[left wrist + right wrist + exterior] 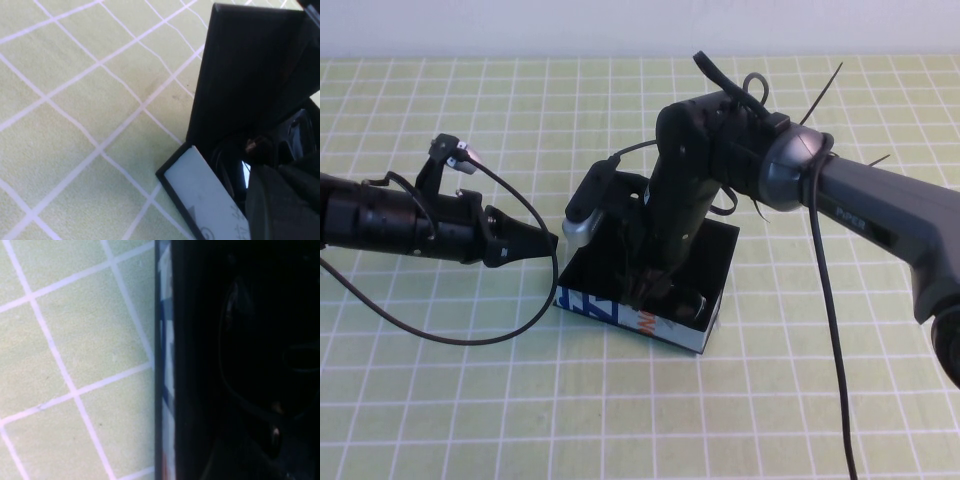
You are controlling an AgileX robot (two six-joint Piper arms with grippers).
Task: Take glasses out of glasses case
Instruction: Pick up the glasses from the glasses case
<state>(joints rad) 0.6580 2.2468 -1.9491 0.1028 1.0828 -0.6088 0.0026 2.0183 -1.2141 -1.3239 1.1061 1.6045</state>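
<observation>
Right gripper (650, 290) jaws apart inside glasses case (620, 312), left gripper (542, 243) jaws together beside it.

The right arm (880, 215) carries a small pale word on its dark grey casing that seems to read "PIPER", though the letters are too small to be sure. The near side wall of the glasses case (620, 318), white with blue and orange print, shows large letter-like shapes cut off by the edge, and no word can be made out. In the left wrist view another white wall of the case shows a dark triangle and faint grey marks, also unreadable.
</observation>
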